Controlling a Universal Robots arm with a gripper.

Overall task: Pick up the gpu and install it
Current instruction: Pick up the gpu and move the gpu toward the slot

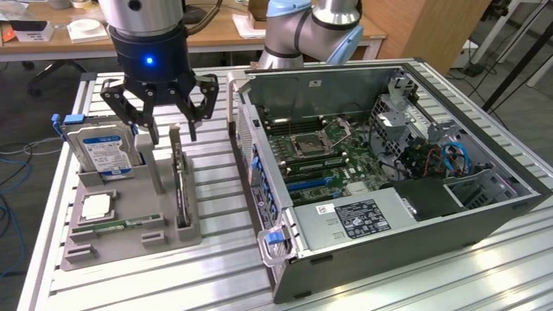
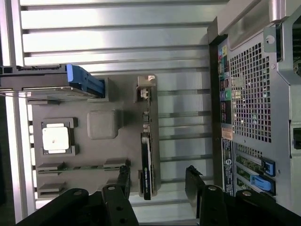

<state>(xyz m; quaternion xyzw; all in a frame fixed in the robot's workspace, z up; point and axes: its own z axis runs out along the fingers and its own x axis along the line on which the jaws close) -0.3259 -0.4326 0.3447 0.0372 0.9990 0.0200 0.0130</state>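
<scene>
The gpu (image 1: 179,176) stands on its edge in a slot of the grey holder (image 1: 129,243) on the exterior view's left. From the wrist it is a thin black strip (image 2: 146,162) seen edge-on. My gripper (image 1: 169,128) hangs just above the card's far end, open, with nothing between its fingers. In the wrist view the gripper (image 2: 158,178) has its black fingers (image 2: 123,179) on either side of the card's line, apart from it. The open computer case (image 1: 380,168) lies beside the holder, its motherboard with blue card slots (image 1: 307,184) exposed.
The holder also carries an upright hard drive (image 1: 102,152) with blue rails, a processor chip (image 1: 95,207) and a memory stick (image 1: 116,227). The case's rear wall (image 2: 254,103) stands close beside the holder. Slatted aluminium table (image 1: 216,272) lies all around.
</scene>
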